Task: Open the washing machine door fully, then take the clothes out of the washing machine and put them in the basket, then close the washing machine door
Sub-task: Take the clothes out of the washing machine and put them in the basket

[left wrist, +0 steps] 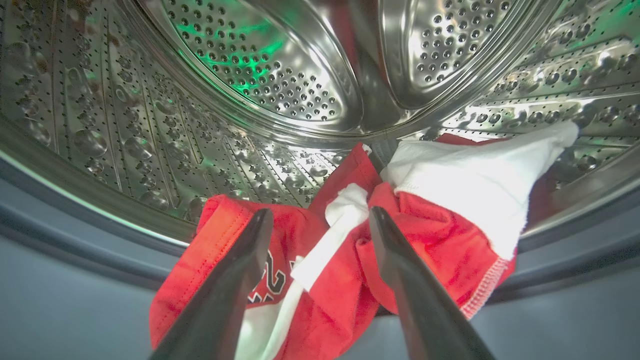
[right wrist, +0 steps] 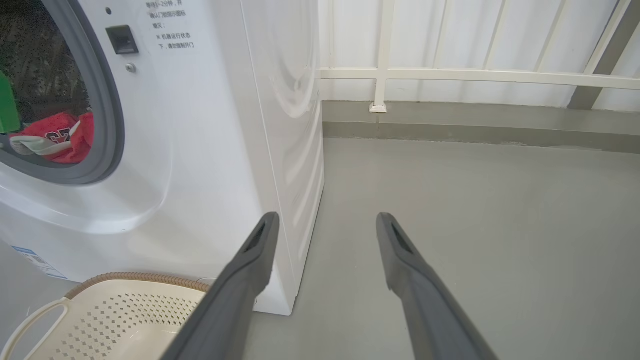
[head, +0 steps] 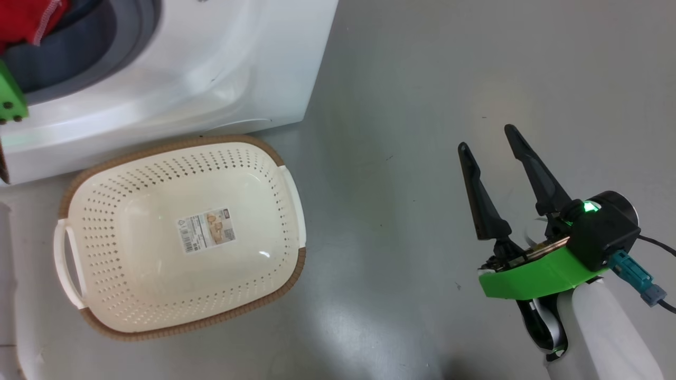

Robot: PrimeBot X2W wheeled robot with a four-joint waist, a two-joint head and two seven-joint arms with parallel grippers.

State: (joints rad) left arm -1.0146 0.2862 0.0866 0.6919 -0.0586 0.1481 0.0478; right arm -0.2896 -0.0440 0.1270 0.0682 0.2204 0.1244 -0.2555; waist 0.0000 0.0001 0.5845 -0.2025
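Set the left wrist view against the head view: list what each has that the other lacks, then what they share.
Left wrist view, of the two: the steel drum's perforated inside, and the left gripper, open, its two fingers either side of a fold of the clothes. Head view, of the two: the basket, holding nothing but its label, on the floor in front of the washing machine, and the right gripper, open above the floor. Shared: the red clothes at the drum mouth, and the grey seal.
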